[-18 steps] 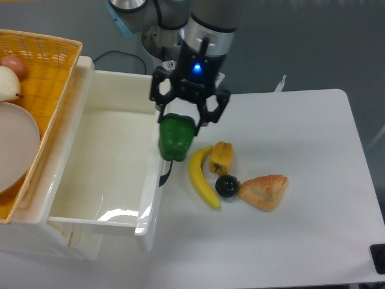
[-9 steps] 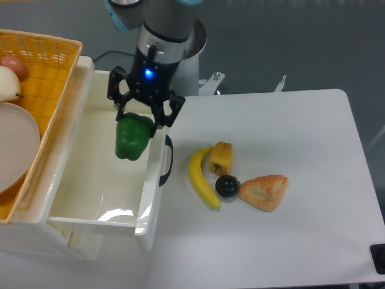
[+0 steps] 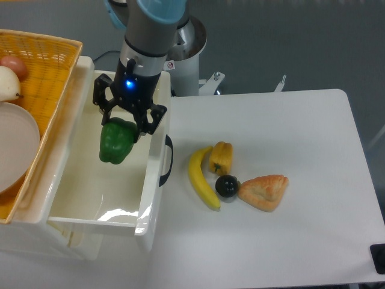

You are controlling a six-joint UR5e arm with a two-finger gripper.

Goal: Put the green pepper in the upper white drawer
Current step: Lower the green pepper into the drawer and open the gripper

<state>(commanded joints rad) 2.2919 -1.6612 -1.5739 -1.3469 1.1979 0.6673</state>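
Above upper white drawer, toward 10 o'clock: gripper pinching green pepper. Transport step. Next: lower, spread fingers, release inside.

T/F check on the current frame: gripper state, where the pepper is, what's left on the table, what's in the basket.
1. The gripper is shut on the green pepper. True.
2. The green pepper rests on the table beside the banana. False: it is held over the upper white drawer.
3. The drawer is pushed closed. False: it stands pulled out and open.
4. A banana, a yellow pepper, a dark round fruit and a bread piece lie on the table. True.
5. The orange basket is empty. False: it holds a plate and other items.
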